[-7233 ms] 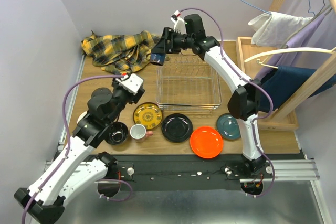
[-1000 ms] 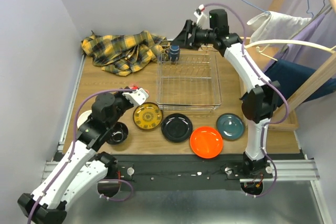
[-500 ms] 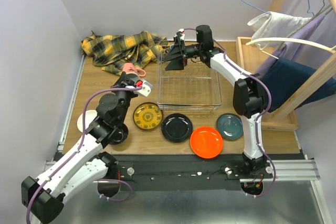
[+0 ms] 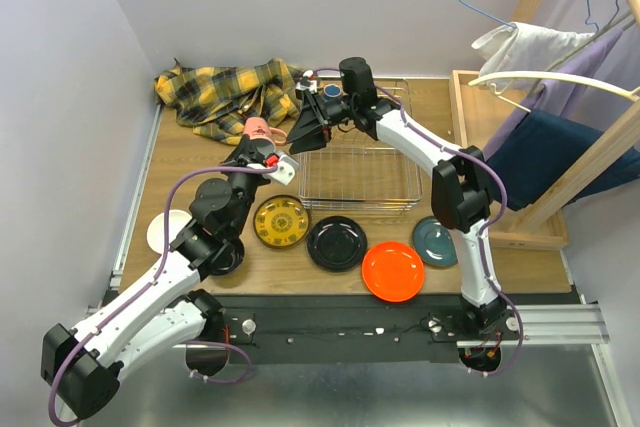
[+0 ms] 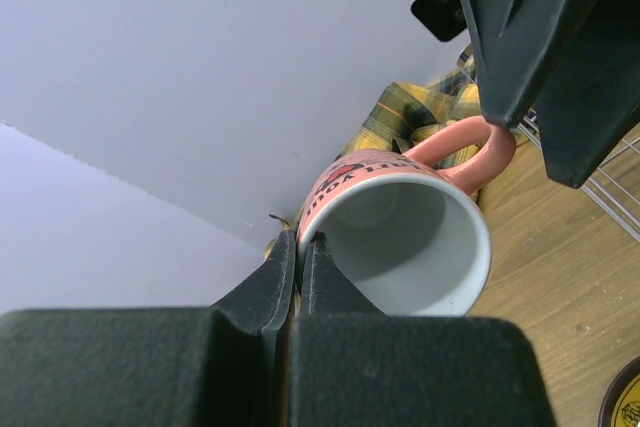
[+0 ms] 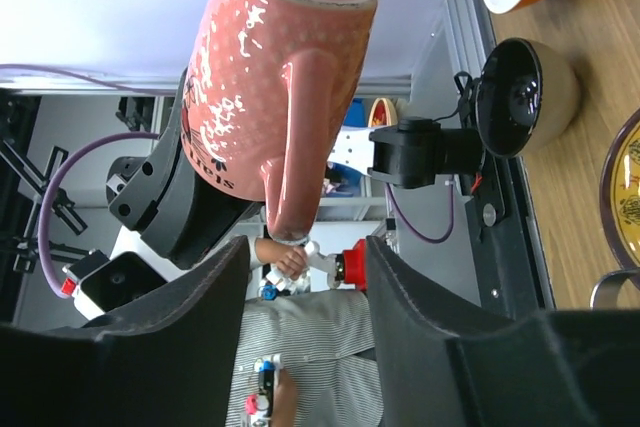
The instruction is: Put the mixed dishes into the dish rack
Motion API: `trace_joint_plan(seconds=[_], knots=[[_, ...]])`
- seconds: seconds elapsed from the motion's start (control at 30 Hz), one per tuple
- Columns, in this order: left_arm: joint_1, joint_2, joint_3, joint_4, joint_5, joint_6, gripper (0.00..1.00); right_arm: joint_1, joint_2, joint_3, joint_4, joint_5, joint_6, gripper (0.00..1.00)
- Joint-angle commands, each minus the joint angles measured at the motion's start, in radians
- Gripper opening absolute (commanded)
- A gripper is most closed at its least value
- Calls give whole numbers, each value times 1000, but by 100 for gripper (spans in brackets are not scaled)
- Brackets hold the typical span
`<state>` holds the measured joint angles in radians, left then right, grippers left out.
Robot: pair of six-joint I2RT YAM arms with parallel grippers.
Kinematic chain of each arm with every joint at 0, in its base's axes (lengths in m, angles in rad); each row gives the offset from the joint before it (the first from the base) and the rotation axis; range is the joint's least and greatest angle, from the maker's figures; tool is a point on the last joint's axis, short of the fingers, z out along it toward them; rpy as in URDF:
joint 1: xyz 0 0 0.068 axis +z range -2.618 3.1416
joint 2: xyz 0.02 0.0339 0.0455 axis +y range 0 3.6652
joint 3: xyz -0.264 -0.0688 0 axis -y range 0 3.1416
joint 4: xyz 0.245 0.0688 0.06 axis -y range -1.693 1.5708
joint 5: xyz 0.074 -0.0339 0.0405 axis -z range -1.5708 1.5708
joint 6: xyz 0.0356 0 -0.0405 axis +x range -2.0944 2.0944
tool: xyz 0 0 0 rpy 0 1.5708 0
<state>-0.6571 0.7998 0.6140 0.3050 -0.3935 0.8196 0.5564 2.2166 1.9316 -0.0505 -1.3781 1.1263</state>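
While plates (image 4: 335,242) lie along its 6 o'clock edge, dish rack (image 4: 360,172): mid-table.
left gripper (image 5: 300,247): pinching the pink cup (image 5: 400,237) by its rim.
right gripper (image 6: 305,267): fingers spread, cup handle at their gap.
pink cup: in the air, at the rack's 9 o'clock.

Plates, four: yellow patterned plate (image 4: 280,221), black plate (image 4: 336,243), orange plate (image 4: 392,270), teal plate (image 4: 435,241), all in one row.

Bowls, two: black bowl (image 4: 224,256), half under an arm; orange bowl (image 4: 162,231), white inside.

Cups, two: pink mug (image 4: 258,131) up in the air; dark blue cup (image 4: 330,91) at far corner of rack, partly hidden.

Wire rack (image 4: 360,205): one.

Plaid cloth (image 4: 225,92): one, heaped.

Robot arms, two: left arm (image 4: 150,292), right arm (image 4: 440,152).
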Motion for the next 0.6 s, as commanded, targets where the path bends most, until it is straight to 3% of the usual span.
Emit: trace_joint_plan(seconds=[0.0, 0.43, 0.57], knots=[[-10, -11, 9, 74, 12, -30, 0, 8, -3, 38, 28, -33, 32, 54], [-32, -37, -2, 51, 25, -66, 0, 26, 5, 53, 81, 1, 67, 49], [-45, -30, -2, 65, 28, -65, 0, 36, 0, 41, 90, 4, 67, 41]])
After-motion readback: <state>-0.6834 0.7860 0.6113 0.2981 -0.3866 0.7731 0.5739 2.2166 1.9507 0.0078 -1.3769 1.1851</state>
